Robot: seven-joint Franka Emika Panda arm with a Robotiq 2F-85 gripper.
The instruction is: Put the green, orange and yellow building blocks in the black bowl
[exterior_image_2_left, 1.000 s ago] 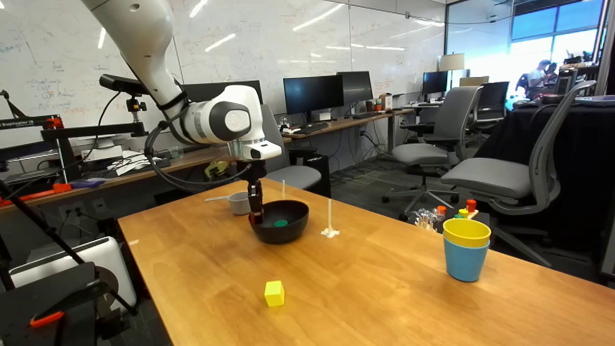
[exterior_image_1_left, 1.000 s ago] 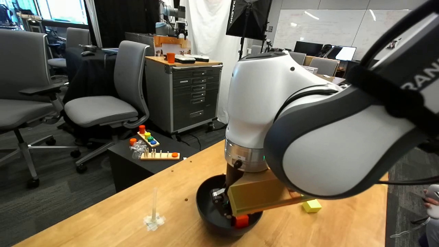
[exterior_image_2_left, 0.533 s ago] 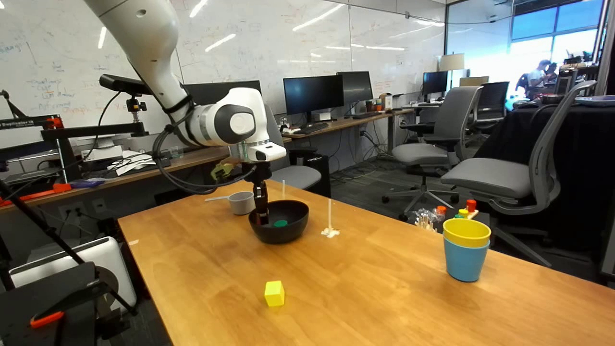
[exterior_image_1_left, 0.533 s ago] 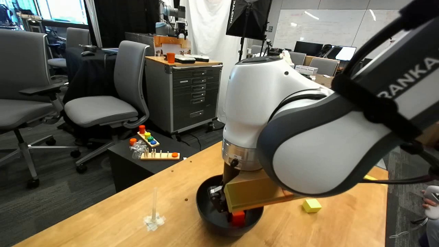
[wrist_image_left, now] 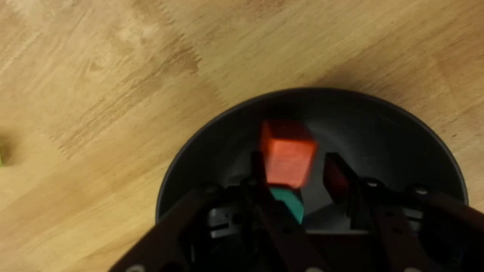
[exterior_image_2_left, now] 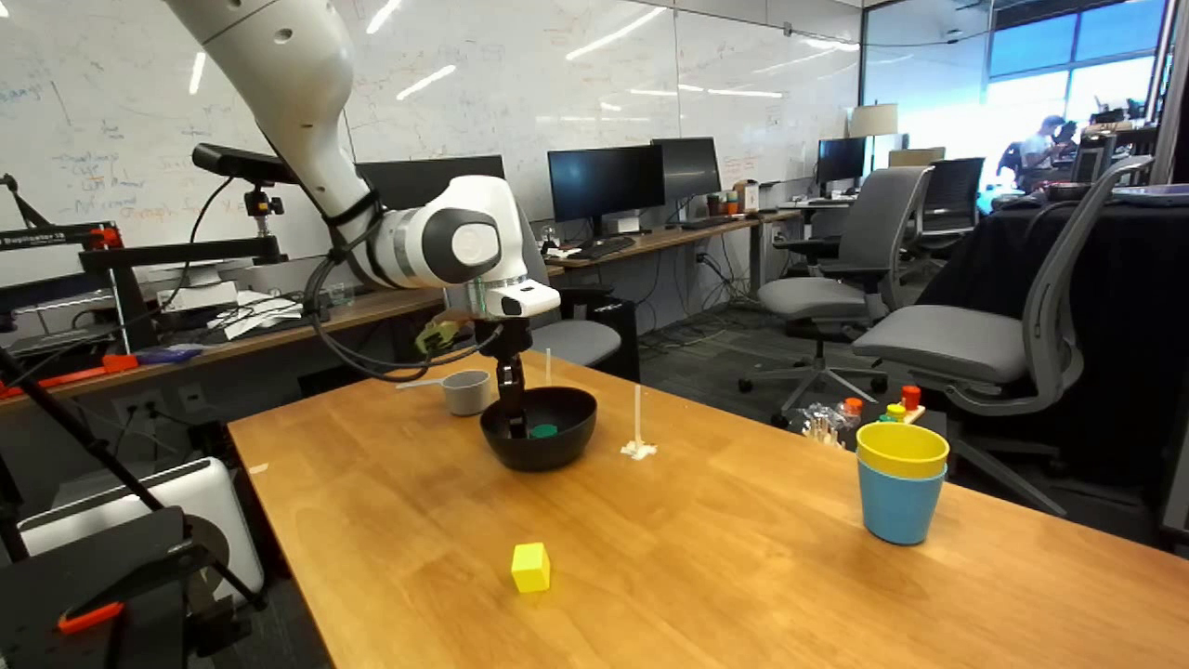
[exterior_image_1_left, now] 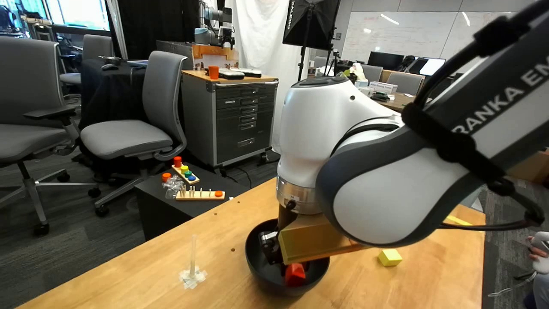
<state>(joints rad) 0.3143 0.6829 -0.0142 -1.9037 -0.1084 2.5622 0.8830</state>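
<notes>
Black two-fingered gripper [wrist_image_left: 296, 166]: stood released, blurred fingers parted.
Red-orange cube [wrist_image_left: 290, 162]: lay in the round black bowl [wrist_image_left: 382, 139], blurred.
Green block [wrist_image_left: 293, 203]: showed partly at that cube's six o'clock, wrist view.
Yellow cube [exterior_image_2_left: 531, 568]: lay outside, at the bowl's six o'clock in an exterior view.

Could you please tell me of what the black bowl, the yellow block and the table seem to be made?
Black bowl: probably plastic, satin; its smooth wall shows only soft highlights, though ceramic is possible.
Yellow block: matte, perhaps plastic or painted wood; its even colour shows no grain.
Table: apparently wood or veneer, lightly glossy; grain shows in the wrist view.
</notes>
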